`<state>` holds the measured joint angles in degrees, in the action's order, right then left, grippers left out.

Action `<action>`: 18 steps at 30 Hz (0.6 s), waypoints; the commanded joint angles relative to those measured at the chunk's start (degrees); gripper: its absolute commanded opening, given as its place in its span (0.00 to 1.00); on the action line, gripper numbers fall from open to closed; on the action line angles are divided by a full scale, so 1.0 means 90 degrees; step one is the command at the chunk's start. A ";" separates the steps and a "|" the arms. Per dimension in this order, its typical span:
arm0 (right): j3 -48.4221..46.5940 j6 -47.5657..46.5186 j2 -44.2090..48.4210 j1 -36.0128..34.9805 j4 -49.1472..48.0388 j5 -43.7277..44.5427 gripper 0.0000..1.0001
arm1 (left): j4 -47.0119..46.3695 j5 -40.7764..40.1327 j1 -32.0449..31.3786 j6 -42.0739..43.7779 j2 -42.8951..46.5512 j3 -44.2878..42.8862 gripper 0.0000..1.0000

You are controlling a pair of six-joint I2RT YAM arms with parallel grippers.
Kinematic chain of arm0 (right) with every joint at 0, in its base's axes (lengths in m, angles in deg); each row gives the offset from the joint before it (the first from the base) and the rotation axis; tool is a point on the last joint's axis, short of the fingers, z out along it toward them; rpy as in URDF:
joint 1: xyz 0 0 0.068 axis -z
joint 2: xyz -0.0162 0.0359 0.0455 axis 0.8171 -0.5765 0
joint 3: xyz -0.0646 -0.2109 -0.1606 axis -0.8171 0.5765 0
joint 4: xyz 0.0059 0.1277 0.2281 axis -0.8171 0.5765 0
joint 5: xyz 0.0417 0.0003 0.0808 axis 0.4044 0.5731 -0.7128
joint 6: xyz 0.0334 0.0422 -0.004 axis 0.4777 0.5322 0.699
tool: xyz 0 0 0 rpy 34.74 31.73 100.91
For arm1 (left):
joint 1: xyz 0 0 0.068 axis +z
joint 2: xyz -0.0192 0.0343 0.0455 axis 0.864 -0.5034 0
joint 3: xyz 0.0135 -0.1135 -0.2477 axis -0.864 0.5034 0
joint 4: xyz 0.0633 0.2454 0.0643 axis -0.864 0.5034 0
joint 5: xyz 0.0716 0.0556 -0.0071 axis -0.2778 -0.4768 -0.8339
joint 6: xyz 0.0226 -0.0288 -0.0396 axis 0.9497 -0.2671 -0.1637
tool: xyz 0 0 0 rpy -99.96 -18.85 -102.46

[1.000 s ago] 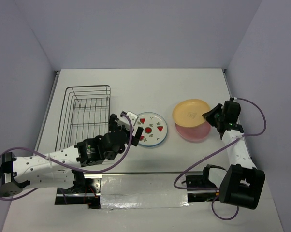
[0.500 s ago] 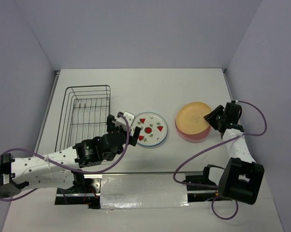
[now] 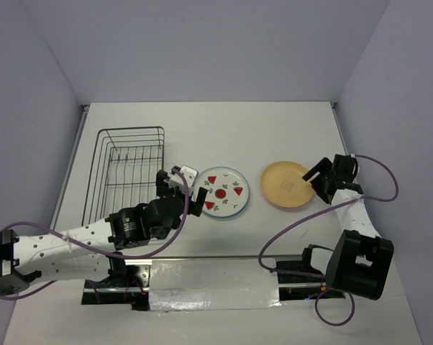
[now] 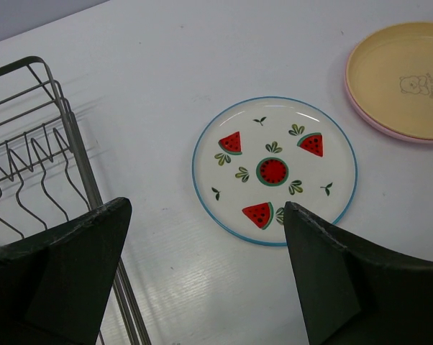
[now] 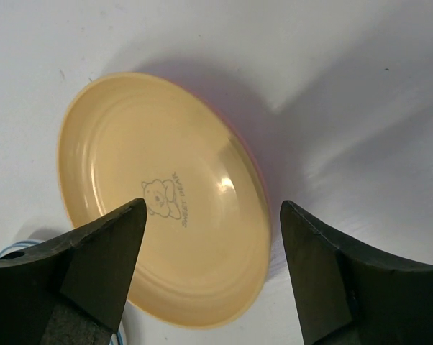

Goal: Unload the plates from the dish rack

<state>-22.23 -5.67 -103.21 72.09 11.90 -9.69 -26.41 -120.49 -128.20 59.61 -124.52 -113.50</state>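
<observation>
The dark wire dish rack (image 3: pixel 132 129) stands at the left with no plates in it; its corner (image 4: pixel 65 122) shows in the left wrist view. A white plate with red watermelon marks (image 3: pixel 225 192) (image 4: pixel 274 171) lies flat beside it. My left gripper (image 3: pixel 182 188) (image 4: pixel 206 208) hangs open between rack and plate, holding nothing. To the right, a tan-yellow plate (image 3: pixel 287 184) (image 5: pixel 166 201) rests on a pink plate (image 4: pixel 375 123) (image 5: pixel 254 152), of which only the rim shows. My right gripper (image 3: pixel 316 182) (image 5: pixel 213 205) is open over the tan plate's right edge, touching nothing.
Purple walls close the table on three sides. Both arm bases and a metal mounting strip (image 3: pixel 216 277) run along the near edge. A purple cable (image 3: pixel 378 194) loops off the right arm.
My right gripper has opened and let go of the tan-yellow plate, which dropped from a tilt to lie flat on the pink plate. The left gripper drew back slightly leftwards.
</observation>
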 commanded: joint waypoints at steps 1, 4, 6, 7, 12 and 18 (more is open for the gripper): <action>-0.0369 -0.0063 0.0185 0.0012 0.0280 0.0535 0.82 | -0.0148 -0.0193 0.0015 -0.0158 -0.0001 -0.0088 0.99; -0.0369 -0.0043 0.0214 -0.0076 0.0300 0.0701 0.83 | -0.0128 -0.0222 0.0015 -0.0167 -0.0041 -0.0108 0.99; -0.0379 -0.0043 0.0204 -0.0115 0.0300 0.0760 0.83 | -0.0138 -0.0203 0.0015 -0.0168 -0.0041 -0.0108 0.99; -0.0369 -0.0043 0.0175 -0.0154 0.0261 0.0741 0.83 | -0.0148 -0.0183 0.0015 -0.0168 -0.0031 -0.0098 0.99; -0.0252 0.0064 0.0029 -0.0223 0.0066 0.0575 0.83 | -0.0148 -0.0173 0.0015 -0.0158 -0.0041 -0.0108 0.99; -0.0115 0.0240 -0.0195 -0.0555 -0.0139 0.0604 0.83 | -0.0109 -0.0164 0.0015 -0.0177 -0.0138 -0.0157 0.99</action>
<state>-23.00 -4.67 -103.63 68.18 13.12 -4.97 -25.97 -120.95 -128.20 58.63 -125.24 -113.50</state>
